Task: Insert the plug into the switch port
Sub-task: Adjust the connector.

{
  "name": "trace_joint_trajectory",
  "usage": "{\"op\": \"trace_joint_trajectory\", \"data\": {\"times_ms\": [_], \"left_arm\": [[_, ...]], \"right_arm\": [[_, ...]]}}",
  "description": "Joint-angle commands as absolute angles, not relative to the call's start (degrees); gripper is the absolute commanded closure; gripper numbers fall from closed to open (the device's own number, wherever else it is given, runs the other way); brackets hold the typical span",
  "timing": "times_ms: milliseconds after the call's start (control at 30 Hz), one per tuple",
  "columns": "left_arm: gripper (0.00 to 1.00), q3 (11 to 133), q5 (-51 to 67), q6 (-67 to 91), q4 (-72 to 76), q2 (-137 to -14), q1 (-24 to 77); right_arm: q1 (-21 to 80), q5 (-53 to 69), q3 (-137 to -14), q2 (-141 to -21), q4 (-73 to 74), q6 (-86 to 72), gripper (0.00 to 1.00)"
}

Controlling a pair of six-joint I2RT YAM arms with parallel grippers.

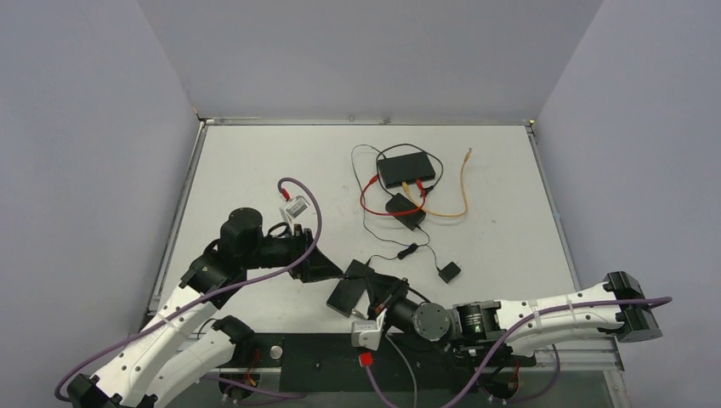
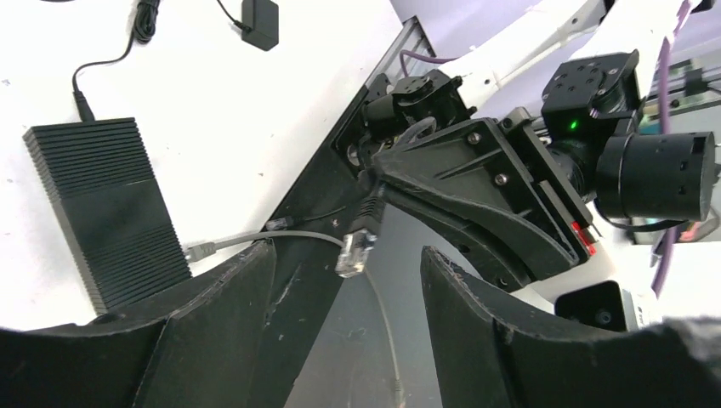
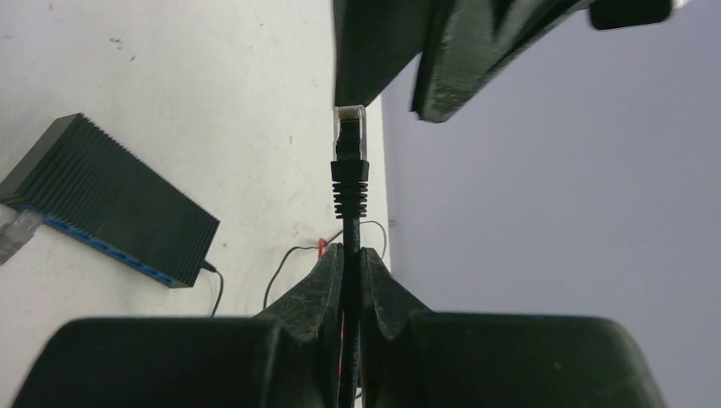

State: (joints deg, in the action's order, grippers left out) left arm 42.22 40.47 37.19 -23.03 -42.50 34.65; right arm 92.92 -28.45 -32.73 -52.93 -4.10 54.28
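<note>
Right pincer (image 3: 349, 259): clenched on the black cable (image 3: 350, 229) just below the boot. The plug (image 3: 349, 127) stands clear above the fingers, contacts exposed. Judged purpose: leave the plug body free for a second grasp.

Left pincer (image 2: 347, 253): released, jaws spread, with the plug between its fingers and touching neither. This looks like a handover or regrip, not yet an insertion.

Switch (image 2: 106, 212): lies on the counter (image 1: 255, 153) well below both pincers, apart from the plug. A grey lead (image 2: 246, 240) is already seated in it.

View differences: the right wrist view shows the switch's blue port face, while the left wrist view shows only its ribbed top. Only the top view shows the far black box (image 1: 406, 168) with its orange lead (image 1: 463, 191); there the plug is too small to make out.
</note>
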Motion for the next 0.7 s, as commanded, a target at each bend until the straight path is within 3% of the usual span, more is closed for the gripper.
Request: {"op": "trace_joint_trajectory", "data": {"times_ms": [0,667], "left_arm": [[0.39,39.99,47.68,45.13,-12.67,-41.93,32.57],[0.46,35.72,49.86,59.13,-5.17,-37.12,32.5]], "right_arm": [[94.92,-39.45,-31.59,-53.23,-17.83,61.13,1.0],[97.69,-42.3,-32.5,-59.67,-26.83,68.21,1.0]]}}
